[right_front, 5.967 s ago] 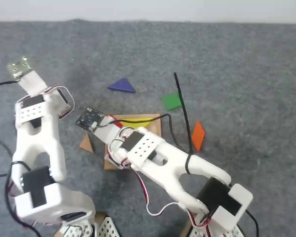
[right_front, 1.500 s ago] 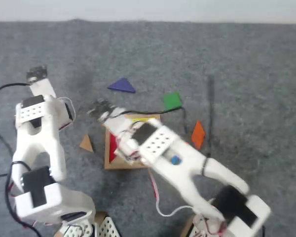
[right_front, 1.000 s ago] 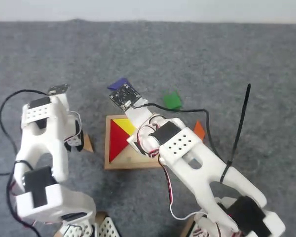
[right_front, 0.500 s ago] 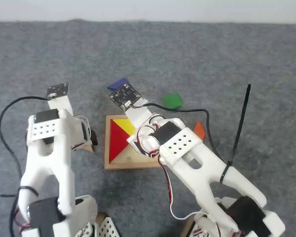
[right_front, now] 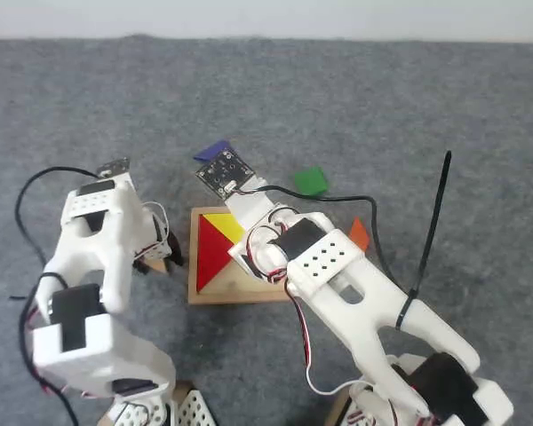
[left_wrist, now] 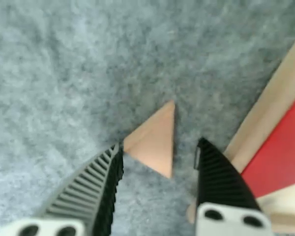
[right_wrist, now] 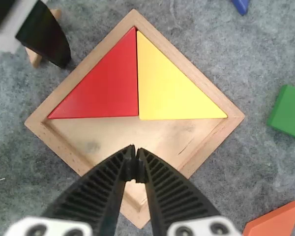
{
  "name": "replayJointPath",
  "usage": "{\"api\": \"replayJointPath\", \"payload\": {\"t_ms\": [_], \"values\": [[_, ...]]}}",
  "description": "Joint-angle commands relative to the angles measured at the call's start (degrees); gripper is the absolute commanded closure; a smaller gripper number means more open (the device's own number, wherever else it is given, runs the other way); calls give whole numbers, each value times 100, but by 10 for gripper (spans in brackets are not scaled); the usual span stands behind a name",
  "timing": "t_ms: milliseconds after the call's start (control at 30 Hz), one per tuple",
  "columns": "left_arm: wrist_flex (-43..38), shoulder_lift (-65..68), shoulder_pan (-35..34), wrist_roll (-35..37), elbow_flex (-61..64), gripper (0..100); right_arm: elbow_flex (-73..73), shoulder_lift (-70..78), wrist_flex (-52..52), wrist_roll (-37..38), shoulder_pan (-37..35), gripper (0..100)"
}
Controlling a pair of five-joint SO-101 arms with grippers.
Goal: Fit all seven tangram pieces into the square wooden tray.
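Broadly, a grey mat [right_front: 444,106] is spread under everything, and the tray [right_front: 222,295] is set near its middle, partly under the right arm. Half of the tray is filled by the red triangle [right_wrist: 108,91] and the yellow triangle [right_wrist: 167,88], laid edge to edge; the other half is bare wood. Above that bare half the right gripper [right_wrist: 134,153] is held, its jaws pressed together on nothing.

On the right arm's side of the tray lie the green square [right_front: 311,181] and the orange piece [right_front: 359,234]. The blue triangle [right_front: 215,150] is seen past the tray's far corner. All three are well apart from the left arm.

The tan triangle [left_wrist: 155,137], seemingly the smallest piece, lies flat on the mat just beside the tray's rim on the left arm's side. It is bracketed by the left gripper [left_wrist: 160,146], whose jaws are spread wide, one on either side. One corner is pointed at the jaw farther from the tray, and the long edge appears to be turned toward the jaw nearer the tray. That nearer jaw is crowded by the rim, so a bump there is to be feared. A corner-against-edge pinch may let the piece twist.
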Motion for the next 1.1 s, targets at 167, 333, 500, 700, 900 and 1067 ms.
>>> {"api": "replayJointPath", "payload": {"t_ms": [167,333,500,700,900,1067], "values": [[-273,53,-35,97,-171,930,-18,-321,-84,-62,66,991],[-237,62,-26,70,-163,939,-18,-321,-84,-62,66,991],[-97,18,-18,-352,-207,934,-18,-321,-84,-62,66,991],[607,18,-229,-1538,-804,787,-18,-321,-66,-62,66,991],[633,70,-316,-2804,-1270,766,-18,-321,-66,-62,66,991],[97,123,-176,-3103,-1226,766,-18,-321,-75,-53,66,991]]}}
